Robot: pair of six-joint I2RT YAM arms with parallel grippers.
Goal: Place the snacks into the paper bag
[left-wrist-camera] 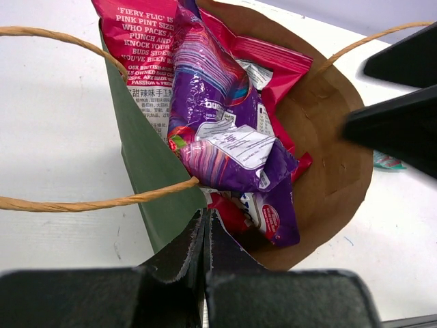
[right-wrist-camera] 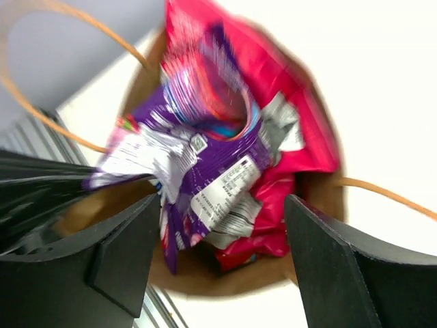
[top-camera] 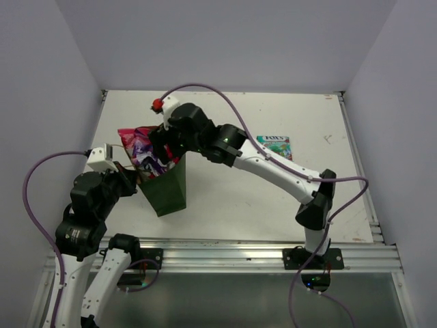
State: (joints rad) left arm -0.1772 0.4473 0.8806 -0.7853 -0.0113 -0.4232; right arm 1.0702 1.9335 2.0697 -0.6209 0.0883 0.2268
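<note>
The dark green paper bag (top-camera: 166, 193) stands upright near the table's front left. My left gripper (left-wrist-camera: 205, 217) is shut on its near rim, also seen from above (top-camera: 134, 179). A purple packet (left-wrist-camera: 217, 116) and red packets (left-wrist-camera: 140, 41) stick out of the bag's mouth. My right gripper (top-camera: 161, 149) hovers over the mouth, open. In the right wrist view the purple packet (right-wrist-camera: 205, 160) lies loose below the spread right gripper (right-wrist-camera: 222, 205), on a red packet (right-wrist-camera: 290, 109) and apart from both fingers. A teal packet (top-camera: 274, 146) lies flat on the table to the right.
The bag's tan loop handles (left-wrist-camera: 82, 203) arch out on both sides of the mouth. White walls close in the table on the left, back and right. A metal rail (top-camera: 239, 253) runs along the near edge by the arm bases.
</note>
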